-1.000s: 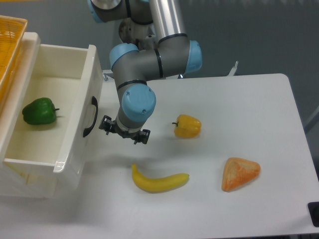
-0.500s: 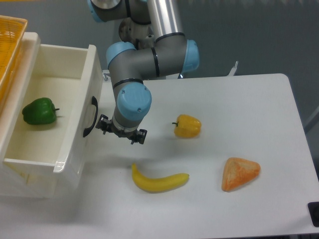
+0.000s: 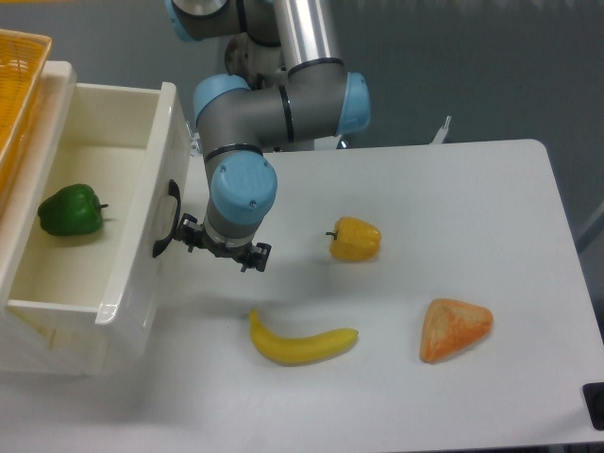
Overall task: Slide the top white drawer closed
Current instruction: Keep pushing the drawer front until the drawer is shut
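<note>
While the top white drawer (image 3: 94,236) stands pulled far out at the left of the table (image 3: 453,208), we judge the task barely begun: its interior lies almost wholly exposed, a green pepper (image 3: 69,209) resting on its floor. We see the curved black handle (image 3: 167,219) on the panelled front, and our gripper (image 3: 219,247) sits just beside it, seemingly against the front, though we cannot tell if it truly touches. The fingers are spread; they hold nothing we can see. Nearly the whole push inward remains. Farther out lie a banana (image 3: 302,343), a yellow pepper (image 3: 355,239) and an orange wedge (image 3: 455,328), well apart from the drawer's path.
</note>
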